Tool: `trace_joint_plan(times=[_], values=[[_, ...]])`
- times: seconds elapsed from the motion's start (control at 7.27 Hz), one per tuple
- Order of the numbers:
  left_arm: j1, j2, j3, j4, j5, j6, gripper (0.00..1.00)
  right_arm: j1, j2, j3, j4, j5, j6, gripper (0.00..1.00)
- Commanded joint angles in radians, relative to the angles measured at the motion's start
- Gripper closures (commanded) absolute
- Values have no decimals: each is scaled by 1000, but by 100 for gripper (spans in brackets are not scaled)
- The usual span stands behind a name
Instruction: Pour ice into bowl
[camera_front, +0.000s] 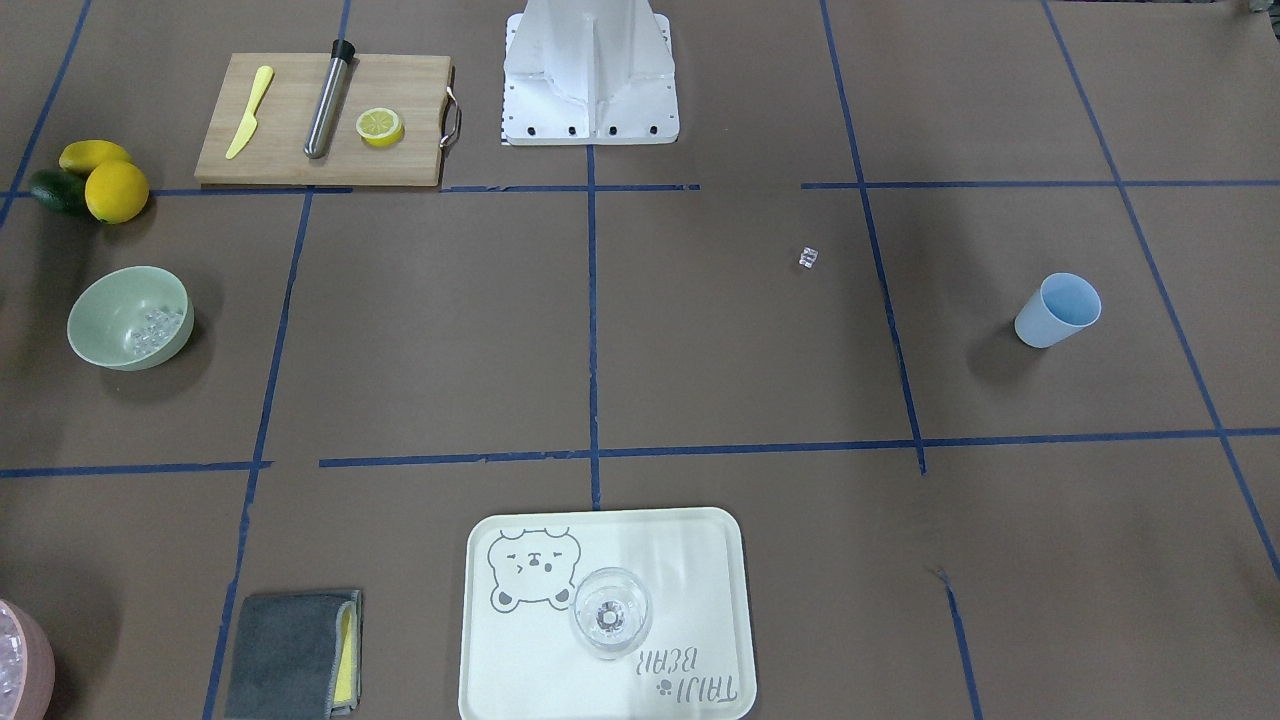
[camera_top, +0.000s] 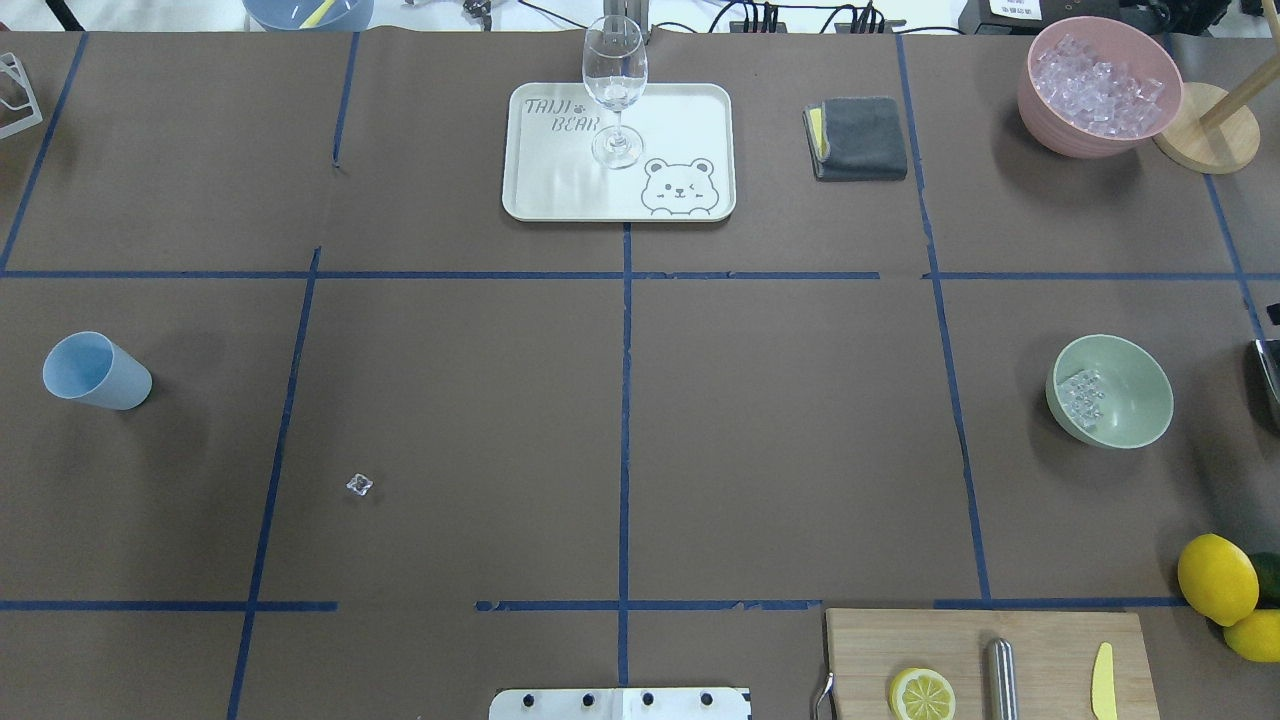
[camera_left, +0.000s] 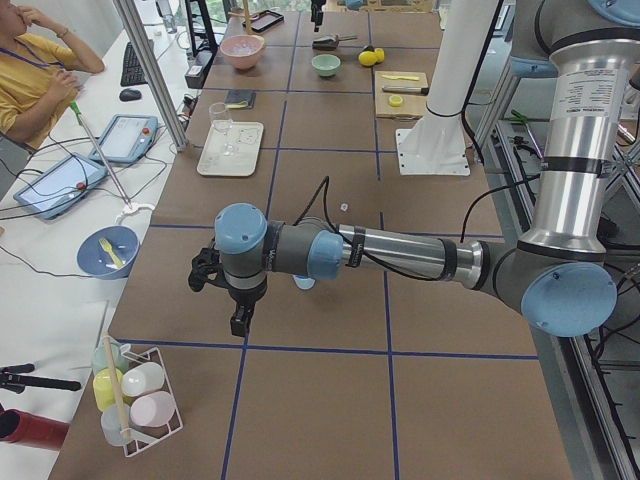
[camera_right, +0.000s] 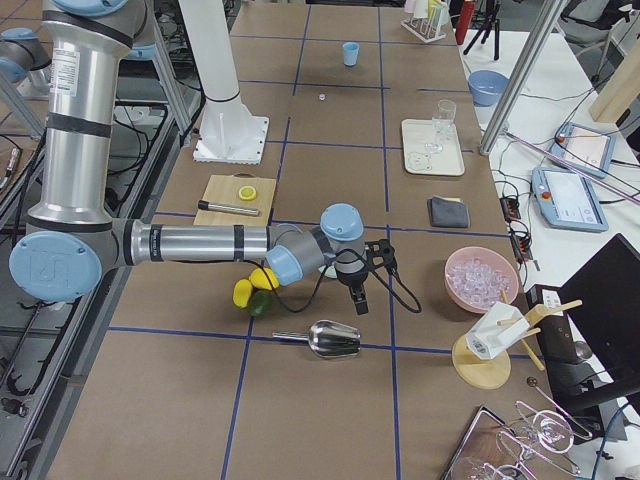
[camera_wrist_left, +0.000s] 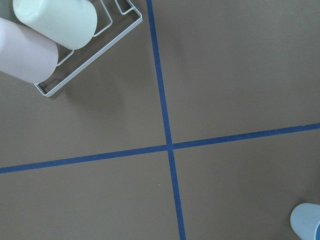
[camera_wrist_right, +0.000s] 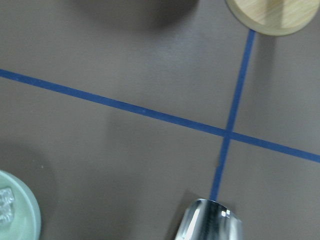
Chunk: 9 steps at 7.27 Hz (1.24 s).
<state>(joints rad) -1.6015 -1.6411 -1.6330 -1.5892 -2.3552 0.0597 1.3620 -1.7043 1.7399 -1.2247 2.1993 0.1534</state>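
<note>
The sage-green bowl (camera_front: 105, 312) stands upright at the robot's right side of the table, also in the overhead view (camera_top: 1132, 395), with a handful of ice cubes (camera_front: 156, 328) inside. One loose ice cube (camera_top: 359, 485) lies on the table. The light blue cup (camera_top: 95, 372) stands alone at the robot's left side and looks empty. My left gripper (camera_left: 240, 322) hangs over the table's left end near the cup, holding nothing I can see. My right gripper (camera_right: 359, 303) hangs beyond the bowl. I cannot tell whether either is open or shut.
A pink bowl of ice (camera_top: 1098, 85), a grey cloth (camera_top: 858, 138) and a tray (camera_top: 560, 190) with a wine glass (camera_top: 614, 90) stand along the far edge. A cutting board (camera_front: 300, 150), lemons (camera_front: 115, 190), a metal scoop (camera_right: 332, 340) and a cup rack (camera_left: 140, 405) are also here.
</note>
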Motion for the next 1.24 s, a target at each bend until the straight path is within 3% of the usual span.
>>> trace_joint_plan(times=[0.0, 0.28, 0.69, 1.1], values=[[0, 1, 1, 0, 1, 0, 0, 176, 29, 64, -423, 11, -244, 0], [0, 1, 2, 0, 1, 0, 0, 181, -37, 56, -426, 13, -239, 0], [3, 9, 10, 3, 4, 2, 0, 180, -38, 49, -426, 113, -235, 0], [3, 66, -2, 0, 2, 3, 0, 180, -38, 53, -426, 122, -238, 0]])
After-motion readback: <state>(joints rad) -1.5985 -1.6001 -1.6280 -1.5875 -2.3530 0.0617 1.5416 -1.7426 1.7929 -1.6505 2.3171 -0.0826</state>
